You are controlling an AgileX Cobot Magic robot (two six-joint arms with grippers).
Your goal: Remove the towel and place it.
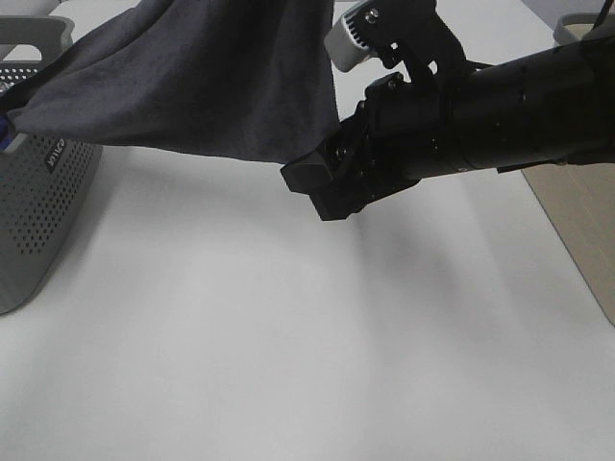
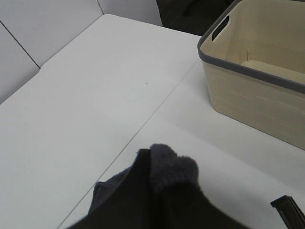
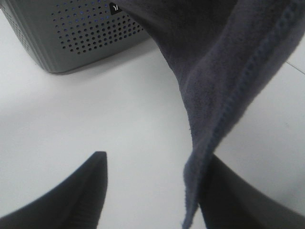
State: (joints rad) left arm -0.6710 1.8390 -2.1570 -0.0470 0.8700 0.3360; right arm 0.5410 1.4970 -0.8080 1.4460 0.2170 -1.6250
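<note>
The dark charcoal towel hangs spread above the table, from the grey basket on the left up to the view's top edge. In the left wrist view my left gripper is shut on a fold of the towel; the exterior view does not show this gripper. My right gripper reaches in from the right to the towel's lower right corner. In the right wrist view its fingers stand apart, and the towel's hemmed edge hangs between them, close against one finger.
The perforated grey basket stands at the table's left edge with something blue at its rim. A beige basket with a grey rim stands at the right edge. White tabletop lies below the towel.
</note>
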